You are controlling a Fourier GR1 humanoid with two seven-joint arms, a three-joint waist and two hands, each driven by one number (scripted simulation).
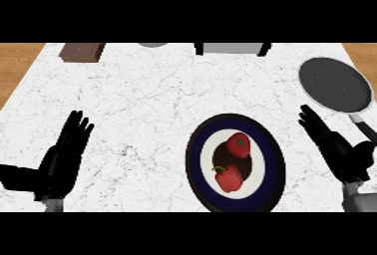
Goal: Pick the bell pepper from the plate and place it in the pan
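At nine o'clock your left hand [63, 159] lies open on the marble counter [147, 89], fingers straight and pointing up the view, holding nothing; treat it as resting. At eleven o'clock, along the far edge, you have a brown block [83, 51]; near twelve a grey box [232, 48] with dark ends; neither concerns you.

Just right of centre, toward five o'clock, sits the plate [195, 159], dark blue rim round a white middle; on it are two red items. The one at the plate's six o'clock, with a green stem, I take for the bell pepper [229, 178]; the rounder one at the plate's twelve o'clock, touching or nearly touching it, looks like a tomato [239, 144]; I cannot be certain which is which.

I'd judge the pepper light and hollow, stiff-walled but smooth and waxy, so apt to slip or roll; take it across its broad body from above, not by the stem, and mind you don't nudge its neighbour.

At two o'clock lies the pan [335, 83], grey and speckled, its handle running down toward four o'clock; your right hand [335, 144] is beside that handle, open, fingers straight, carrying nothing, just right of the plate.
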